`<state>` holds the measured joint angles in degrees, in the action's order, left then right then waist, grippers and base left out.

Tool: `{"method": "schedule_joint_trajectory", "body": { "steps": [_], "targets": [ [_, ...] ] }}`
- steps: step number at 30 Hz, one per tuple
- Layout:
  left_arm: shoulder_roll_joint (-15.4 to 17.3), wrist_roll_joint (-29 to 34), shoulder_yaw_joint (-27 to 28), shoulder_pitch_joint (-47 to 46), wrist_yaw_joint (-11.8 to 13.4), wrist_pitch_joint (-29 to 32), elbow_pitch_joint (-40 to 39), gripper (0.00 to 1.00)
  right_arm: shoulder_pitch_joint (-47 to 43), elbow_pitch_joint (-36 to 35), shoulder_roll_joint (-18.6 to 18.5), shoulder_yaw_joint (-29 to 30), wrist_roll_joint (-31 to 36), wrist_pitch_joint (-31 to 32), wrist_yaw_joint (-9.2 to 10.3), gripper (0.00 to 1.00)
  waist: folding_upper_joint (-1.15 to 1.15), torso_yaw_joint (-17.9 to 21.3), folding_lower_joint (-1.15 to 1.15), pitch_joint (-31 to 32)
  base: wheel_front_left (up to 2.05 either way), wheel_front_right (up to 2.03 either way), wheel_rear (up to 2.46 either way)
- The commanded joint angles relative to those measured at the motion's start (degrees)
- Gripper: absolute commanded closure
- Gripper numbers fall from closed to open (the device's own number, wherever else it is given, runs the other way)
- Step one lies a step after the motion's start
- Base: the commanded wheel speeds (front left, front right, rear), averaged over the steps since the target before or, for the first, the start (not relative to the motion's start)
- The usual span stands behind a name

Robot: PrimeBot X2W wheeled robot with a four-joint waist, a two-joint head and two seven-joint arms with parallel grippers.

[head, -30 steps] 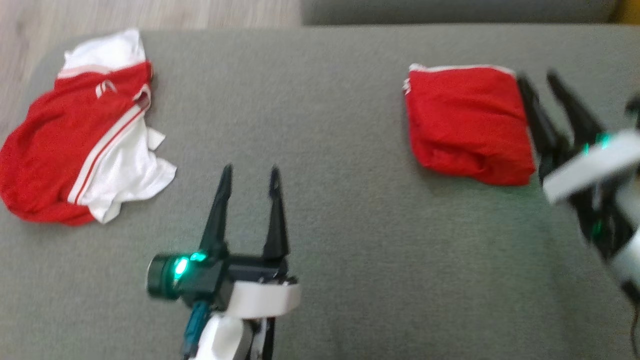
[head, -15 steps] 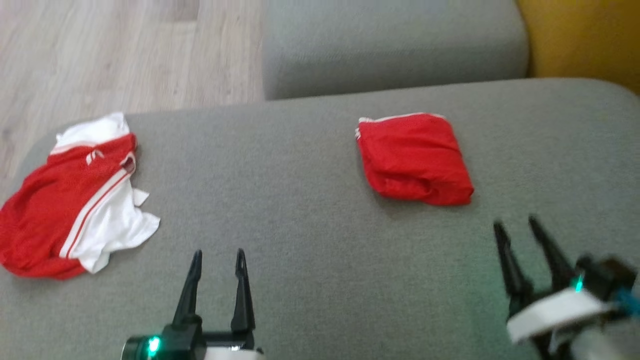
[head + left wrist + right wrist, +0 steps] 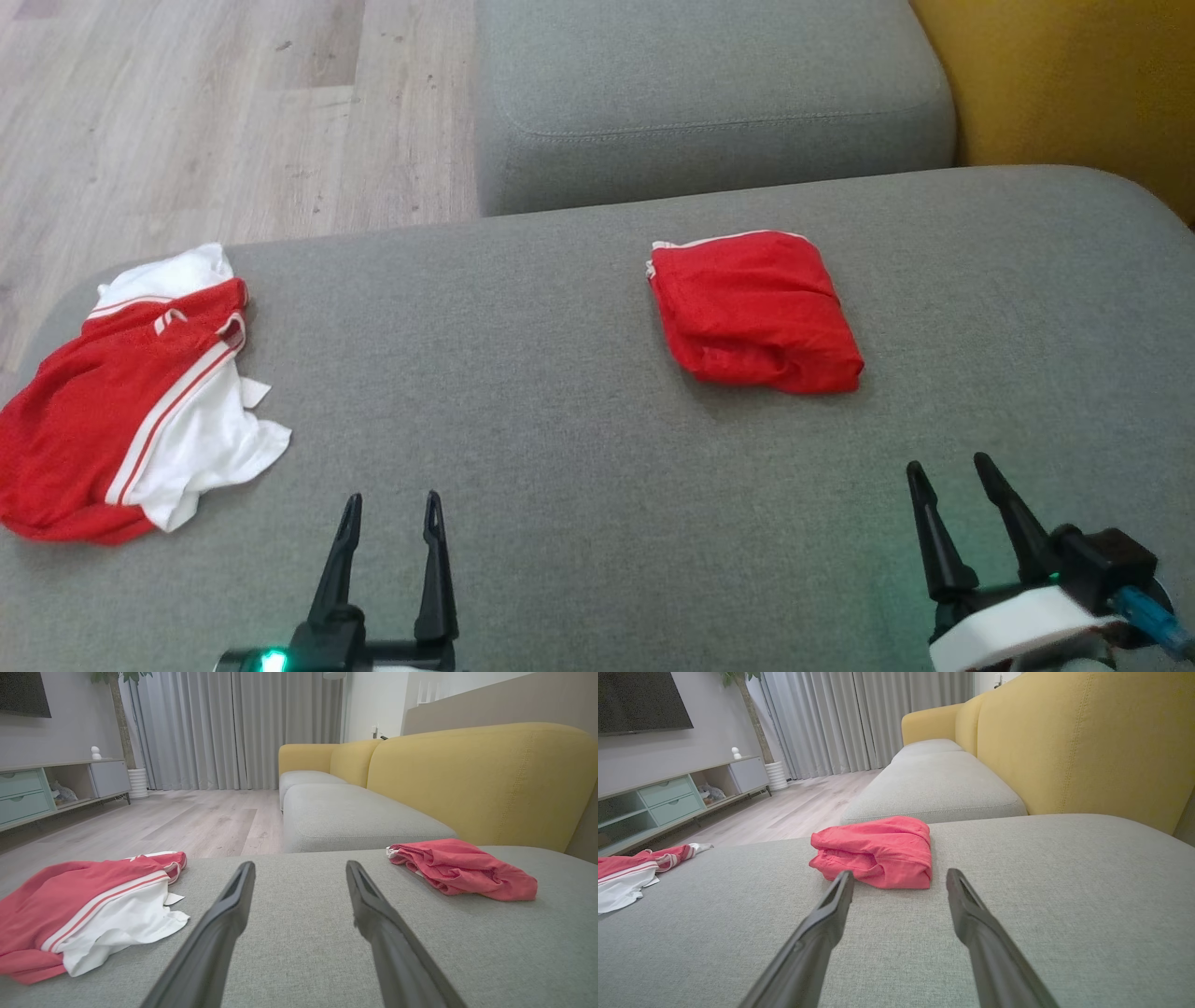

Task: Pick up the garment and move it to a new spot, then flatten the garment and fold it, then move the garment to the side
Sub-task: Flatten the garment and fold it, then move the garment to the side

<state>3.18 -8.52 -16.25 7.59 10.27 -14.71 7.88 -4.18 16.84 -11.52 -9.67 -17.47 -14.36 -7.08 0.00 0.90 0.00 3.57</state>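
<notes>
The garment (image 3: 121, 401), a red mesh jersey with white sleeves and striped bands, lies crumpled at the left end of the grey sofa seat (image 3: 560, 448); it is at the left of the left wrist view (image 3: 88, 905) and at the far left of the right wrist view (image 3: 630, 872). My left gripper (image 3: 392, 504) hovers open near the front edge, to the right of the garment, with nothing between its fingers. At the lower right, my right gripper (image 3: 948, 471) is open and empty, in front of a folded red bundle (image 3: 752, 313).
The folded red bundle (image 3: 878, 851) with thin white trim rests on the seat's far right half. A second grey cushion (image 3: 709, 93) lies beyond, a yellow backrest (image 3: 1074, 84) to the right. Wooden floor (image 3: 187, 121) borders the seat's left end.
The head camera has tilted up, so the whole scene sits lower and farther. My right gripper has drawn back from beside the folded bundle toward the front edge. Both garments lie unmoved.
</notes>
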Motion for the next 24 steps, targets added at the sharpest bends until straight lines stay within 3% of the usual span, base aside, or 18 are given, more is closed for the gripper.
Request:
{"method": "schedule_joint_trajectory", "body": {
  "steps": [1,24],
  "targets": [
    [-0.24,0.51,2.25,-1.37,-0.15,-0.29,-1.74,0.00,2.07,-1.56,-0.79,-0.53,0.61,-0.63,-0.41,0.00,0.00,-0.09,0.00,-0.06,0.00,0.00,0.00],
    [-0.30,0.22,1.16,-1.16,0.95,-0.29,-3.66,0.00,4.00,-0.26,-1.23,0.14,1.98,-0.63,-0.41,0.00,0.00,-0.33,0.00,-1.30,0.00,0.00,0.00]
  ]
}}
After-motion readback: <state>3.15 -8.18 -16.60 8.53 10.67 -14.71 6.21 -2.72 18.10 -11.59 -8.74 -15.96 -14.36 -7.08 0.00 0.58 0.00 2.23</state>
